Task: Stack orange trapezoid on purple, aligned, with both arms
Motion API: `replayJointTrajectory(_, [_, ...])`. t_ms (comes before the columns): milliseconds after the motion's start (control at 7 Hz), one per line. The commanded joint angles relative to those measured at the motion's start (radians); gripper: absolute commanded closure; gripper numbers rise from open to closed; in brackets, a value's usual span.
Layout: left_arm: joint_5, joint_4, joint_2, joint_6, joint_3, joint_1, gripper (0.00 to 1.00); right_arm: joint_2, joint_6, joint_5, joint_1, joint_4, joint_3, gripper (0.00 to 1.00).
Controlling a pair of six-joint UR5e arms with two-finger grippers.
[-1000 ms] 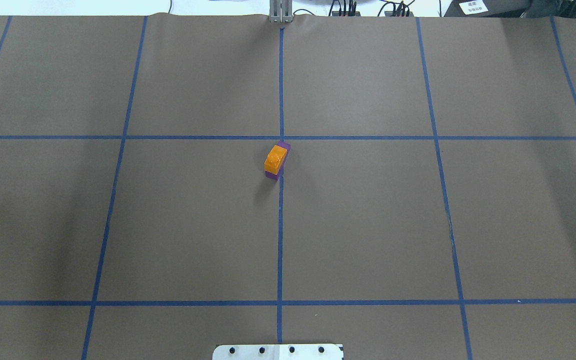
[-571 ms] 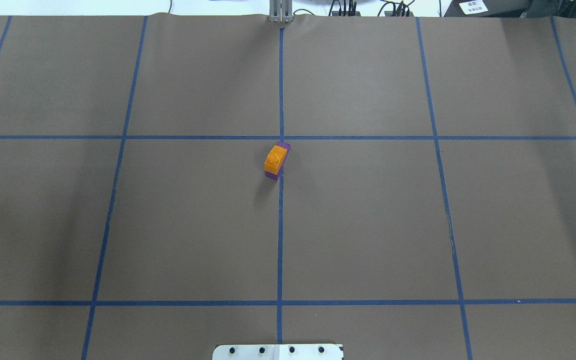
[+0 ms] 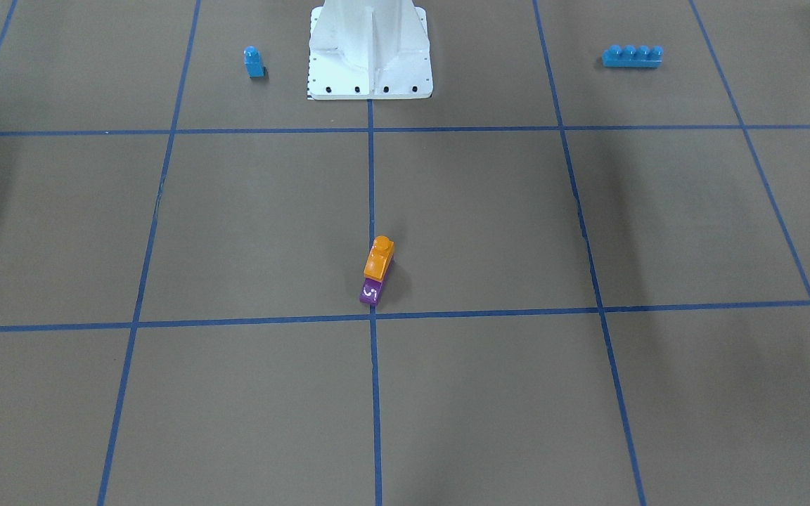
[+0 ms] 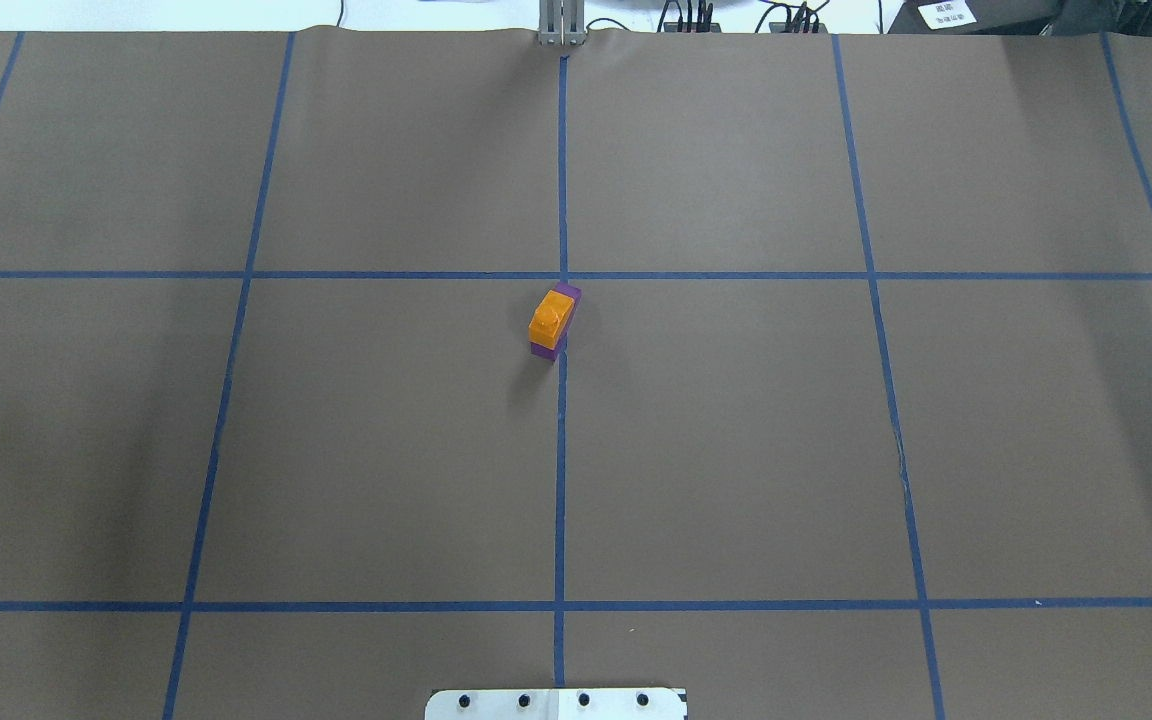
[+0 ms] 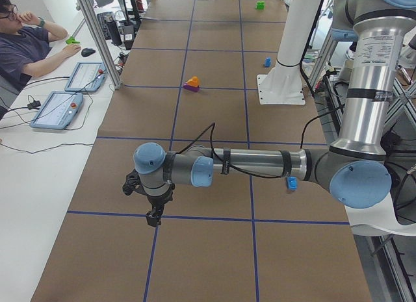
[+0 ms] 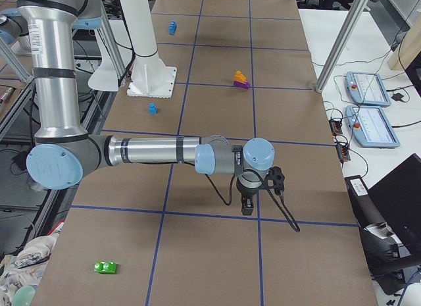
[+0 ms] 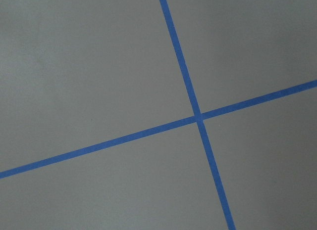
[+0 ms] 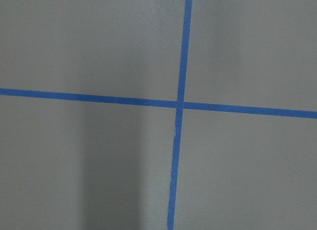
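From the front-facing camera, the orange brick (image 3: 379, 258) sits on the purple brick (image 3: 370, 291), touching it. Their shared long axis runs nearly along the centre tape line, tilted a little. The orange stud is at the end nearer the white base (image 3: 370, 49), and the purple face with the white mark points the other way. A small blue brick (image 3: 254, 62) and a long blue brick (image 3: 632, 55) lie on either side of the base. No jaws show here.

From overhead, the orange brick (image 4: 549, 318) covers most of the purple brick (image 4: 568, 293), which peeks out at both ends. The far end of the pair leans slightly to the robot's right. No jaws show here either.

From the left end, the left arm (image 5: 253, 164) reaches out low, and the left gripper (image 5: 154, 217) points down over a tape line. Whether its jaws are open or closed cannot be told. The orange brick (image 5: 192, 81) and purple brick (image 5: 190, 88) lie well beyond those jaws. A person (image 5: 26, 42) sits at the side.

From the right end, the right arm (image 6: 151, 150) stretches out the same way, and the right gripper (image 6: 247, 206) points down. Its jaws cannot be judged either. The stacked bricks lie well beyond them. A green brick (image 6: 105, 267) lies on the near side of the jaws.

The left wrist camera shows only brown paper and a tape cross (image 7: 199, 116). The right wrist camera shows the same kind of cross (image 8: 179, 104). No fingers or bricks are in either.
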Motion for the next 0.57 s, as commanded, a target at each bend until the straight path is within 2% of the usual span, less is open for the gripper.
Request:
replayJointTrajectory(0, [-0.001, 0.004, 0.000, -0.026, 0.003, 0.001, 0.00, 0.000, 0.001, 0.000, 0.000, 0.001, 0.000, 0.00])
replayJointTrajectory(429, [-0.001, 0.004, 0.000, -0.026, 0.007, 0.001, 0.00, 0.000, 0.001, 0.000, 0.000, 0.001, 0.001, 0.00])
